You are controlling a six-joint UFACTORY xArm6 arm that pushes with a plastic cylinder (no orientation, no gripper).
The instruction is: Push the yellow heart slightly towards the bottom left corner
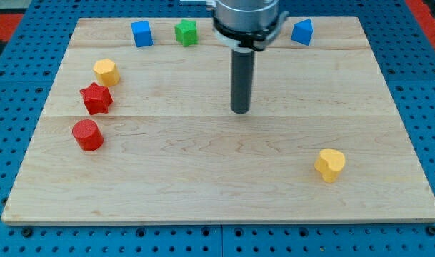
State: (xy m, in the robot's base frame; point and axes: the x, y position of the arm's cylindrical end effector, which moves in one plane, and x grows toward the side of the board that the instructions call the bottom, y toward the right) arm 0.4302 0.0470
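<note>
The yellow heart [330, 164] lies on the wooden board [217, 178] near the view's bottom right. My tip [240, 111] stands at the board's middle, well up and to the left of the heart, touching no block. The dark rod rises from it to the arm's head at the view's top.
A yellow hexagon block [106, 71], a red star [96, 98] and a red cylinder [87, 135] sit at the view's left. A blue cube [141, 33], a green star-like block [186, 32] and a blue block [302, 31] line the top edge.
</note>
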